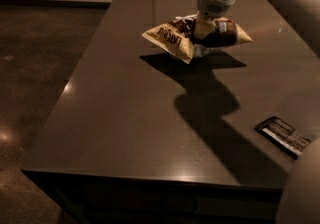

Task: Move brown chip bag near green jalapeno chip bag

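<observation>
Holding the brown chip bag (171, 41) clamped in my gripper (203, 28) just above the table's (125, 128) far end, I cannot make out the green jalapeno chip bag, so placing and releasing are, I judge, left.

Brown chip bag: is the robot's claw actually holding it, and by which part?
Yes. The gripper, over the table, pinches the brown chip bag at its dark middle; both cream ends stick out free.
</observation>
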Robot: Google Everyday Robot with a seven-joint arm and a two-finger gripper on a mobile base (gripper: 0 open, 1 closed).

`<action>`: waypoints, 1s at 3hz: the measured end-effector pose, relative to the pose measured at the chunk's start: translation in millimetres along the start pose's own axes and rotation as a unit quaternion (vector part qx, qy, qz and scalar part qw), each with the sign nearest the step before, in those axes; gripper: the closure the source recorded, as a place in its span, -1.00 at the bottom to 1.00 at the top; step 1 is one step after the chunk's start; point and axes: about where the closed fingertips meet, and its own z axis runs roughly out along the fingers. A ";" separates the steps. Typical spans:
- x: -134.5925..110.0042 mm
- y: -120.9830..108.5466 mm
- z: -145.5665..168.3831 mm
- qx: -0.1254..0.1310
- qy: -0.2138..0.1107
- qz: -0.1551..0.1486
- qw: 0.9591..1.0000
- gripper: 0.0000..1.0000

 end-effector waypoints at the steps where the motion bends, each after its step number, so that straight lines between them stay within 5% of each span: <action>1: 15.9 -7.6 -0.3 0.006 -0.001 0.002 1.000 0.63; 3: 43.9 2.3 -21.9 -0.012 -0.027 -0.017 0.999 -0.28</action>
